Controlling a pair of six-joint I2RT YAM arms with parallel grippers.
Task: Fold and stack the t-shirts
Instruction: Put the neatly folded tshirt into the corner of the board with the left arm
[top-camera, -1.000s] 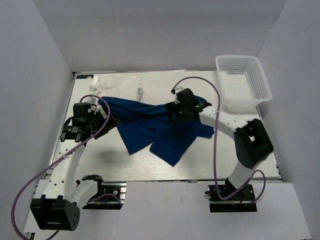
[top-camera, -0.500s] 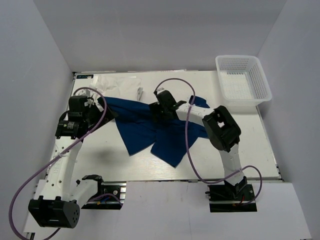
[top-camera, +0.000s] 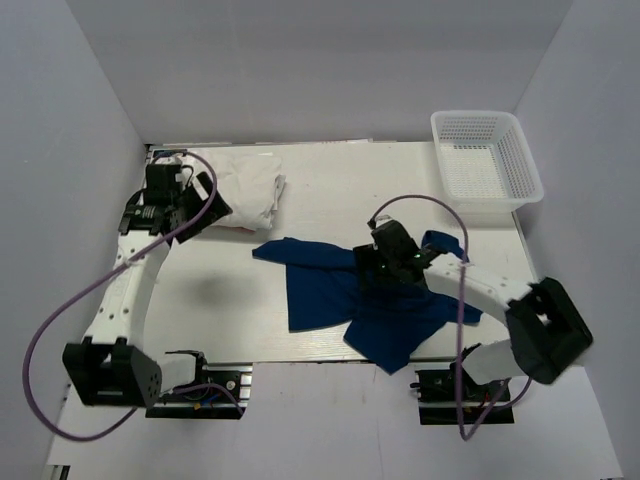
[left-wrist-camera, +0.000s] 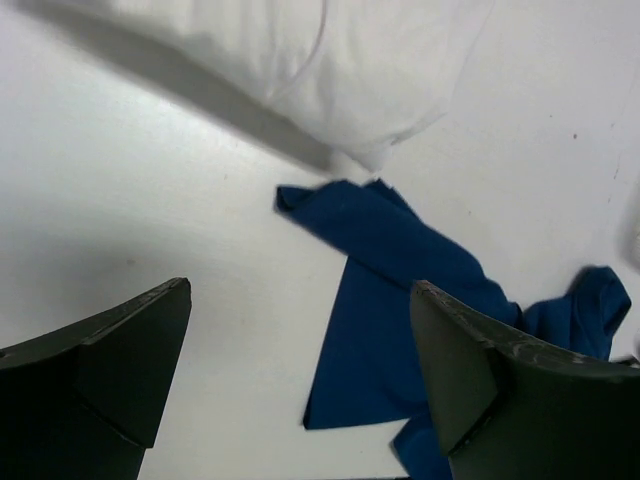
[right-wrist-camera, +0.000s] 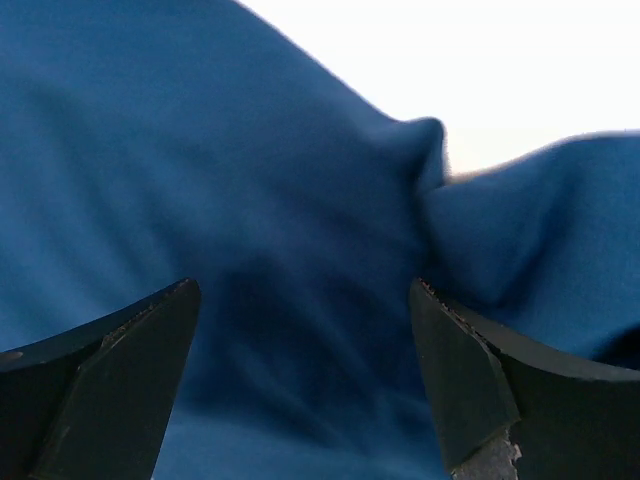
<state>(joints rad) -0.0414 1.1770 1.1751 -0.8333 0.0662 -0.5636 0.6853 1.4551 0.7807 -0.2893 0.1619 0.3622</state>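
Observation:
The dark navy t-shirt (top-camera: 350, 300) lies crumpled and unfolded on the table, right of the middle and reaching the front edge. A pile of white t-shirts (top-camera: 245, 190) sits at the back left. My left gripper (top-camera: 205, 208) is open and empty beside the white pile. In the left wrist view it (left-wrist-camera: 300, 290) hangs over bare table, with the white pile (left-wrist-camera: 340, 60) ahead and the navy shirt (left-wrist-camera: 400, 300) to the right. My right gripper (top-camera: 375, 268) is open just above the navy shirt's middle. In the right wrist view it (right-wrist-camera: 302, 288) has navy cloth (right-wrist-camera: 250, 180) under its jaws, none gripped.
A white plastic mesh basket (top-camera: 485, 165) stands at the back right corner. Grey walls close in the white table (top-camera: 200, 300) on three sides. Purple cables loop off both arms.
The navy shirt has been dragged toward the front right and dropped. My left gripper stayed open and moved back a little beside the white pile. My right arm pulled back.

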